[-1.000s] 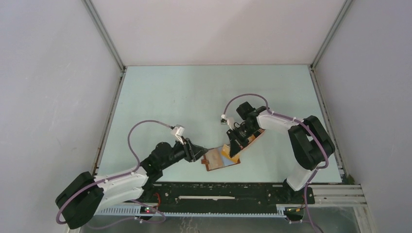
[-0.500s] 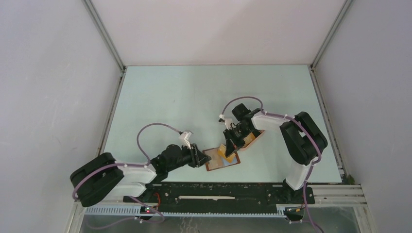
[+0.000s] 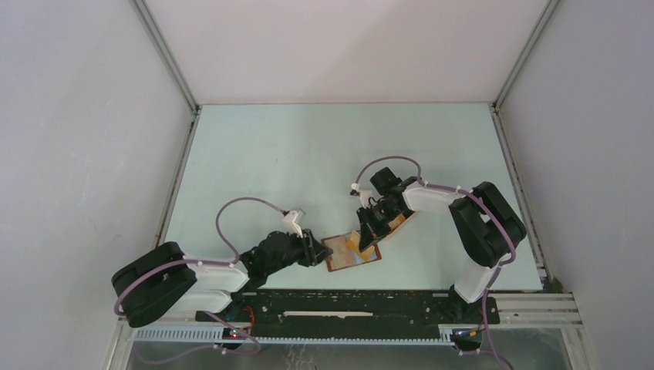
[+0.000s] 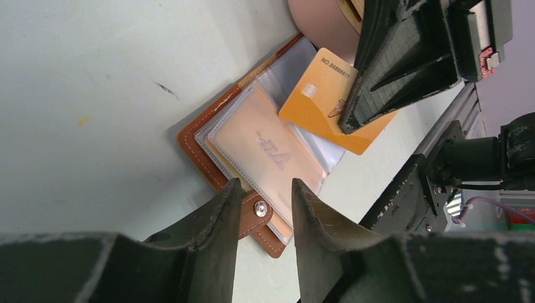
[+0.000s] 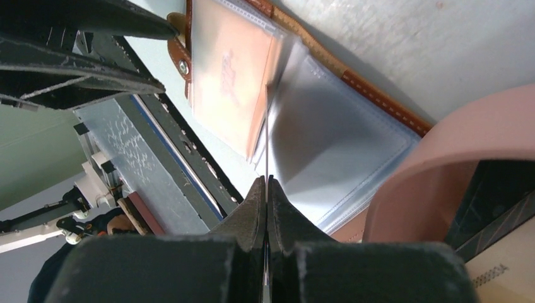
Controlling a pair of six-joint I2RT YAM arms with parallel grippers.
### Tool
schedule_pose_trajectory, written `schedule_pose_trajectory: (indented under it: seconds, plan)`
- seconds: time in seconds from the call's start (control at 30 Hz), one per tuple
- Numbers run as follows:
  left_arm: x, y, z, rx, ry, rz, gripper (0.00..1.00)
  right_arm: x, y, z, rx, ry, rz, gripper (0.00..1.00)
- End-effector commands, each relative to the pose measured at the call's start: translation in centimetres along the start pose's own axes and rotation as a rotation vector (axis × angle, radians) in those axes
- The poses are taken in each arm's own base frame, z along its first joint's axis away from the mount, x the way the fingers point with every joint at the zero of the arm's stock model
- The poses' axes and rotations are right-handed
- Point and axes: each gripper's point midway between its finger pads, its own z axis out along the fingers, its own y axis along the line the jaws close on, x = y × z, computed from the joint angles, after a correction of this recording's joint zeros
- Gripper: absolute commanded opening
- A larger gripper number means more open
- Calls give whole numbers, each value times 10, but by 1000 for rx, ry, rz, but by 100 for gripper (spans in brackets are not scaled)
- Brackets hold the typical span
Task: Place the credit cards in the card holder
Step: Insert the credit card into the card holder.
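- Top view: the card holder (image 3: pixel 345 258) lies open on the pale green worktop (image 3: pixel 308 154), close to the near edge and about midway along it. The left pincer (image 3: pixel 318 250) is at the holder's left side. The right pincer (image 3: pixel 365 237) is over its right half, clamped on an orange card (image 3: pixel 357 242). A pink tray (image 3: pixel 402 223) sits just beyond the holder's right end
- Left wrist view: the left pincer (image 4: pixel 265 184) has its fingers apart, with the holder's brown snap tab (image 4: pixel 255 211) between them; whether they touch it cannot be told. Clear sleeves (image 4: pixel 287 72) fan open, and a peach card (image 4: pixel 265 142) sits in the top one. The orange card (image 4: pixel 318 91) is tilted above the sleeves, one edge pinched by the right pincer (image 4: pixel 348 120)
- Right wrist view: the right pincer (image 5: pixel 266 184) is pressed together on the orange card (image 5: pixel 267 126), seen edge-on as a thin line pointing at the open sleeves (image 5: pixel 340 132). The pink tray (image 5: pixel 441 164) curves in at the right
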Motion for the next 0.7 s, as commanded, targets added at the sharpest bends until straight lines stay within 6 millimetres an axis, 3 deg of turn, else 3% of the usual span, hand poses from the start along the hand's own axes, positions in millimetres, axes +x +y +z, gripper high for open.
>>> schedule_pose_trajectory:
  seconds: [0.0,0.27,0.67]
  plan:
    - [-14,-4,2,-27,-48,2,41,-5,13,-9,-21,-58,-20,0]
    - [-6,-6,4,-42,-28,-42,47,1,9,0,-31,-39,27,0]
    - [4,11,5,-147,6,-102,47,1,2,11,-26,-22,88,0]
